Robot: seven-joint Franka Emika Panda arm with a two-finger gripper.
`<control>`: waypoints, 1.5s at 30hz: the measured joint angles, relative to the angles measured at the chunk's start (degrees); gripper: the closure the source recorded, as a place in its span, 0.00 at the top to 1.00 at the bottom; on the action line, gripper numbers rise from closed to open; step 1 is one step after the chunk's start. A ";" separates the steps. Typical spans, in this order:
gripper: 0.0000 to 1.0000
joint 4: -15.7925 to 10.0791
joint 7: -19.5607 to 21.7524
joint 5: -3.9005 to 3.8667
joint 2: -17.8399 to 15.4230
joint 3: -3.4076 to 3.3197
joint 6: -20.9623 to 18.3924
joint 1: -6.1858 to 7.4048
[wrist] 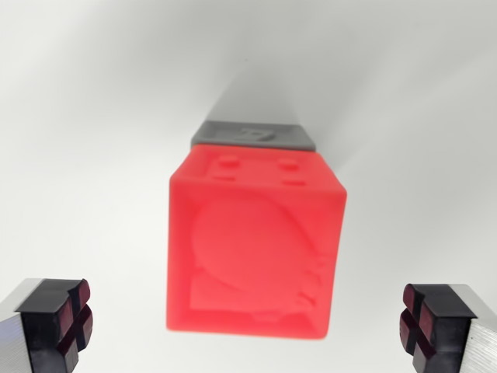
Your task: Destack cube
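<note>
The gripper (248,326) is hanging spread wide and empty above the red cube (256,249), which is sitting stacked on a grey cube (252,136) (mostly hidden), so it should be descending centred before clamping only the red one.

Worktop (85,155): plain white, matte, fills the whole wrist view. Lighting bright and diffuse, somewhat brighter toward the lower part. One soft grey shadow (260,89) tapers toward top centre. No walls, floor or windows visible.
</note>
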 joint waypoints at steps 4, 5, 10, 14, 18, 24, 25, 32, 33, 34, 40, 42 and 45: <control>1.00 -0.01 0.02 0.00 1.12 0.00 1.23 0.00; 1.00 -0.01 0.03 0.00 1.54 -0.01 1.65 0.00; 1.00 0.01 0.06 0.00 3.02 -0.04 3.05 0.01; 1.00 0.11 0.07 -0.01 4.08 -0.07 4.01 0.03; 1.00 0.21 0.08 -0.01 4.84 -0.09 4.68 0.04; 1.00 0.34 0.09 -0.02 5.72 -0.12 5.43 0.05; 1.00 0.35 0.09 -0.02 5.80 -0.12 5.51 0.05; 0.00 0.42 0.10 -0.02 6.01 -0.12 5.70 0.05; 0.00 0.42 0.10 -0.02 6.01 -0.12 5.70 0.05; 0.00 0.43 0.10 -0.02 6.01 -0.12 5.70 0.05; 0.00 0.45 0.10 -0.02 6.01 -0.13 5.71 0.06; 0.00 0.45 0.10 -0.02 6.01 -0.13 5.71 0.06; 0.00 0.45 0.11 -0.02 6.01 -0.13 5.71 0.06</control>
